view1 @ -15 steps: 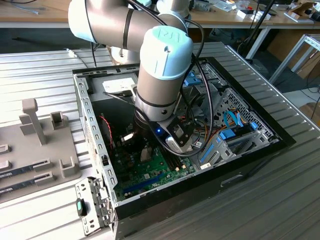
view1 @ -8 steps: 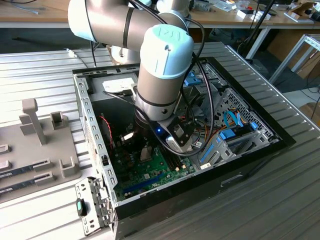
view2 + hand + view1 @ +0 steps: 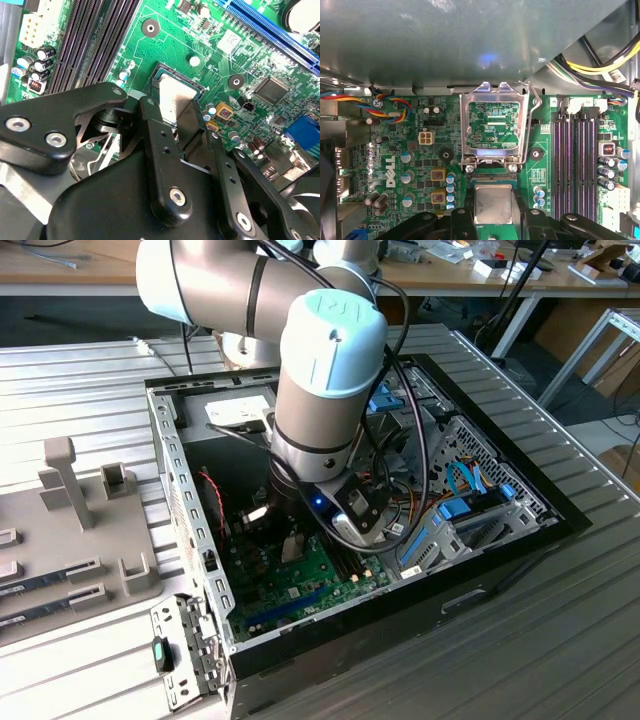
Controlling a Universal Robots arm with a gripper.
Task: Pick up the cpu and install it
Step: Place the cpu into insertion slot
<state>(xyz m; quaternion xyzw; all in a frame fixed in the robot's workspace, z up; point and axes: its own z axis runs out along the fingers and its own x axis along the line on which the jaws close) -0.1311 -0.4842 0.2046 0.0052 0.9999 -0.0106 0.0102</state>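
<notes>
In the exterior view, the arm (image 3: 325, 370) reaches down into an open computer case (image 3: 520, 490) lying on its side on a ribbed metal table (image 3: 560, 640), with the wrist low over the green motherboard (image 3: 300, 585). A small silvery square, the cpu (image 3: 291, 547), shows on the board just beside the wrist on the exterior view's left. A grey fixture block (image 3: 80, 515) with upright posts sits well apart on the exterior view's left, and a wooden bench (image 3: 60, 270) runs behind the case. In the second wrist view, the gripper (image 3: 176, 112) has its black fingers (image 3: 150, 120) standing on either side of the cpu (image 3: 172, 95), close against its edges; whether they press it or have let go cannot be told. The chip lies flat inside the dark frame of the socket (image 3: 162, 69), beside the long black memory slots (image 3: 95, 40) and across the board from blue expansion slots (image 3: 270, 25). In the first wrist view, the cpu (image 3: 493, 204) sits level in the socket (image 3: 492, 178) between the finger tips of the gripper (image 3: 493, 215), and the metal retention frame (image 3: 492, 125) stands swung up and open beyond it, its lever wire (image 3: 536, 97) raised alongside. The memory slots (image 3: 575, 160) run alongside the socket, and coloured wires (image 3: 380, 102) cross the board's far corner.
</notes>
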